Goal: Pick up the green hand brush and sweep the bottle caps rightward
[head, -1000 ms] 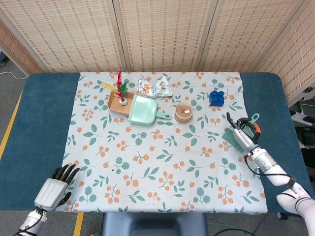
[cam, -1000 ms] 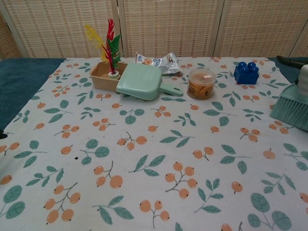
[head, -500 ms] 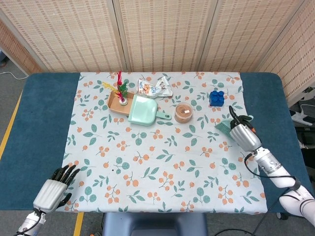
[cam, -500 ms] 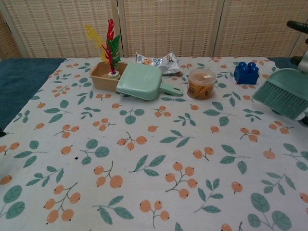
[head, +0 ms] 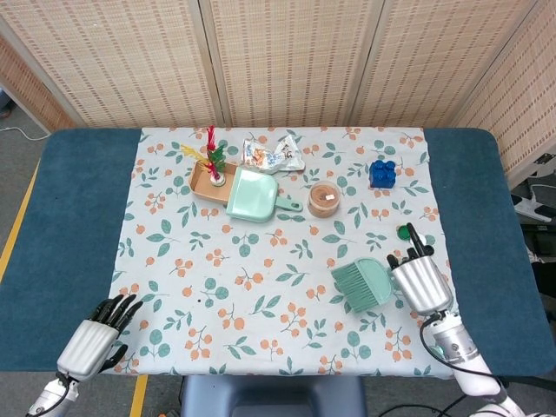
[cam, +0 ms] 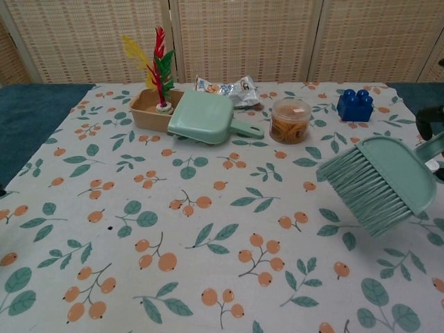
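Note:
My right hand (head: 420,280) grips the green hand brush (head: 365,284) by its handle, near the table's front right. The bristles point left and the brush hangs tilted above the cloth. In the chest view the brush (cam: 378,182) fills the right side, and only dark fingers (cam: 424,122) of the right hand show at the frame's edge. One green bottle cap (head: 405,231) lies on the cloth just behind the right hand, clear of the brush. My left hand (head: 91,343) rests at the front left corner, fingers apart and holding nothing.
At the back stand a mint dustpan (head: 252,195), a brown tray with feathers (head: 211,169), a crumpled wrapper (head: 274,154), a small jar of rubber bands (head: 324,200) and a blue block (head: 382,173). A floral cloth (head: 261,287) covers the table.
My right hand has carried the brush from the right edge leftward and toward the front, turning the bristles left. The green cap now shows where the brush was. The left hand barely moved.

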